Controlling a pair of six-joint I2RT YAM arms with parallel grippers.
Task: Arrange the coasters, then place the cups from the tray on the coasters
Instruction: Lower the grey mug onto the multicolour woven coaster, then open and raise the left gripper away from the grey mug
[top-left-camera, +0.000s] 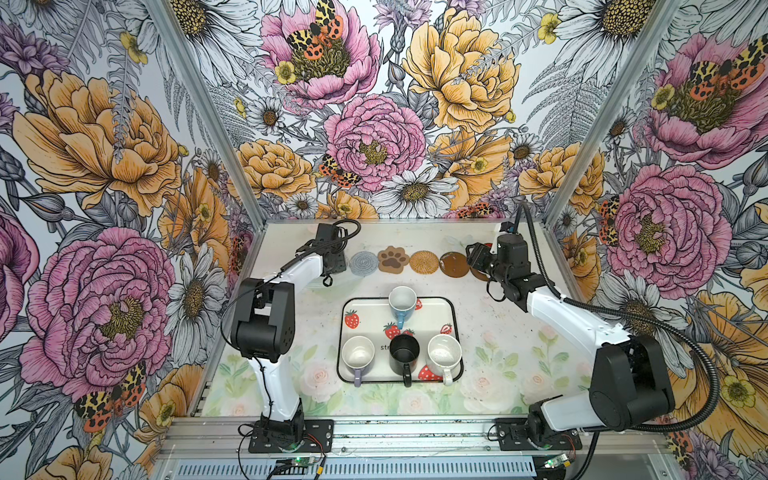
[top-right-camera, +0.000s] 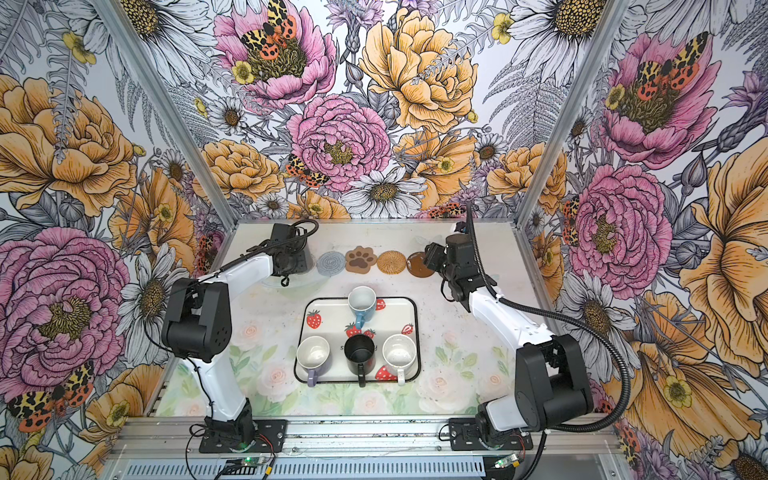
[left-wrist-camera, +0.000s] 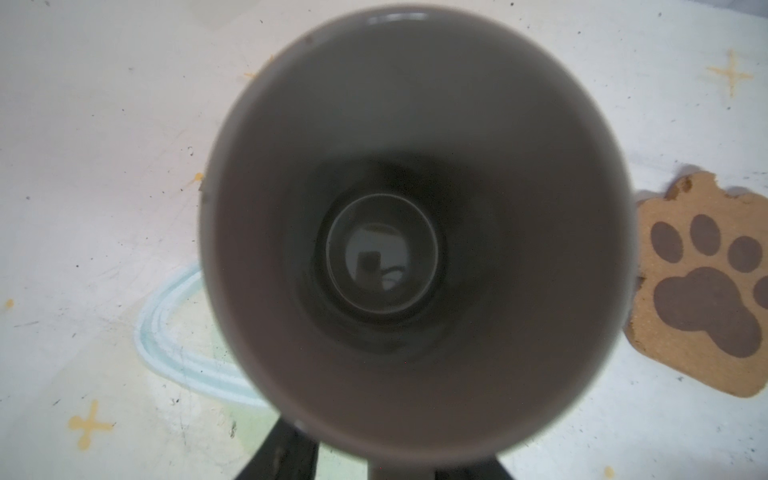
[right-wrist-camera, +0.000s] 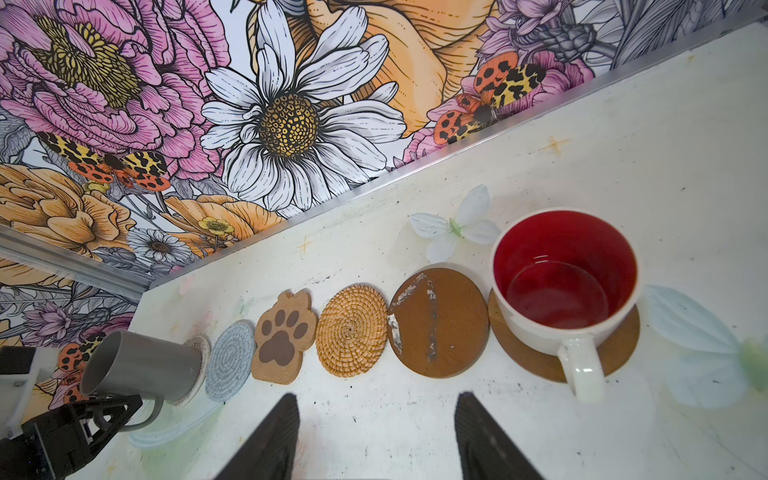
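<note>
The tall grey mug (left-wrist-camera: 415, 124) fills the left wrist view. You look straight down into it, and it has nothing in it. It stands at the left end of the row of mats, on a whitish woven round mat (right-wrist-camera: 198, 353). Its handle sits between the fingers of the left pincer (right-wrist-camera: 120, 411). The fingers are apart, and a gap shows between one finger and the handle.

The white tray with red strawberry pictures (top-left-camera: 432, 320) sits in the middle of the worktop (top-left-camera: 498, 332). It holds four empty mugs. The light blue mug (top-left-camera: 402, 303) is at the far edge. The lavender mug (top-left-camera: 358, 353), the black mug (top-left-camera: 404, 353) and the white speckled mug (top-left-camera: 444, 353) stand in a line at the near edge.

The next mats in the row have no mugs on them: a grey woven round mat (top-left-camera: 363, 263), a tan paw-shaped mat (top-left-camera: 392, 258), a round rattan mat (top-left-camera: 424, 262) and a dark brown round mat (top-left-camera: 454, 264). The white mug with a red inside (right-wrist-camera: 565, 282) stands empty on another dark brown round mat (right-wrist-camera: 536, 361) at the right end.

The right pincer (right-wrist-camera: 378, 399) has its fingers wide apart and holds nothing. It is near the bare dark brown mat, and the white mug stands off to its side, not touching it.
</note>
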